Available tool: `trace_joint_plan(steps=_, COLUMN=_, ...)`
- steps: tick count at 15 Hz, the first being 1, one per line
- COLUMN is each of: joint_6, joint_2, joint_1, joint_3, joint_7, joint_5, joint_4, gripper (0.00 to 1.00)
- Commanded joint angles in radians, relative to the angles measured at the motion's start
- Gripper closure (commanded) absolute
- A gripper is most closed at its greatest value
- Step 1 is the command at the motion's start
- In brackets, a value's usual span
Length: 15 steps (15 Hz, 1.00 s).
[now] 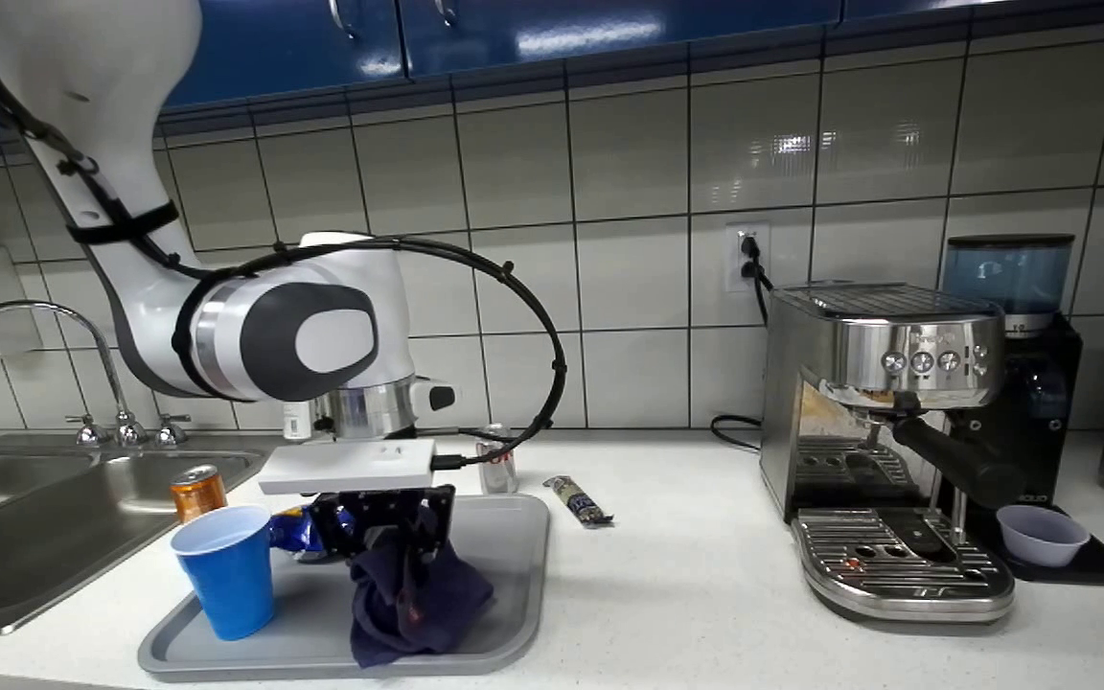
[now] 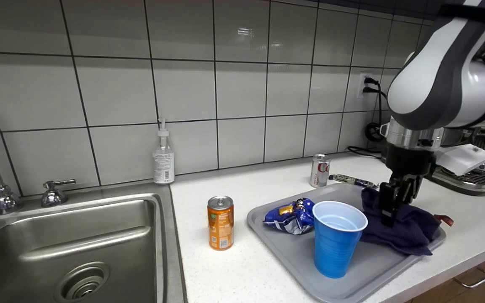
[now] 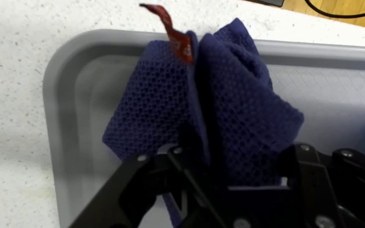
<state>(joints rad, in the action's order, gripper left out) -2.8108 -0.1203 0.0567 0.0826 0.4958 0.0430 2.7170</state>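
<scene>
Wrist view shows a navy cloth (image 3: 230,101) all bunched up near a corner of the gray tray (image 3: 54,95). Main fold runs roughly top to bottom there, so I'd call that the long axis. A red tag (image 3: 181,44) at the top end of the fold pokes out over the tray rim, tip angled to the upper left. As for the gripper (image 3: 233,155), it's right down at the cloth and looks to be touching it, fingers (image 3: 309,171) spread well apart with fabric between them, not clamped on anything as far as I can see. In an exterior view a blue cup (image 2: 336,252) stands on the same tray near the cloth, with a shiny blue snack bag (image 2: 291,216) lying behind it
</scene>
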Motion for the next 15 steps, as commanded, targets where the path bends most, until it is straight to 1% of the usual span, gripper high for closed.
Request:
trace_joint_plan(steps=1, joint_6=0.047, joint_2=0.062, joint_1=0.054, joint_3=-0.035, joint_7=0.045, joint_5=0.045, joint_4=-0.005, gripper=0.06)
trace_joint_plan(steps=2, joint_6=0.054, joint_2=0.075, joint_1=0.061, joint_3=-0.038, joint_7=0.060, joint_5=0.066, joint_4=-0.008, gripper=0.01)
trace_joint_plan(steps=3, joint_6=0.064, joint_2=0.090, joint_1=0.067, joint_3=-0.039, joint_7=0.076, joint_5=0.092, joint_4=-0.012, gripper=0.00)
trace_joint_plan(steps=7, joint_6=0.110, joint_2=0.133, joint_1=0.065, joint_3=-0.014, joint_7=0.135, joint_5=0.190, joint_4=-0.041, gripper=0.00)
trace_joint_plan(steps=11, joint_6=0.137, joint_2=0.139, joint_1=0.057, joint_3=0.017, joint_7=0.123, joint_5=0.235, joint_4=-0.087, gripper=0.00)
trace_joint_plan(steps=15, joint_6=0.145, joint_2=0.114, joint_1=0.062, joint_3=0.040, joint_7=0.118, joint_5=0.242, joint_4=-0.138, gripper=0.00)
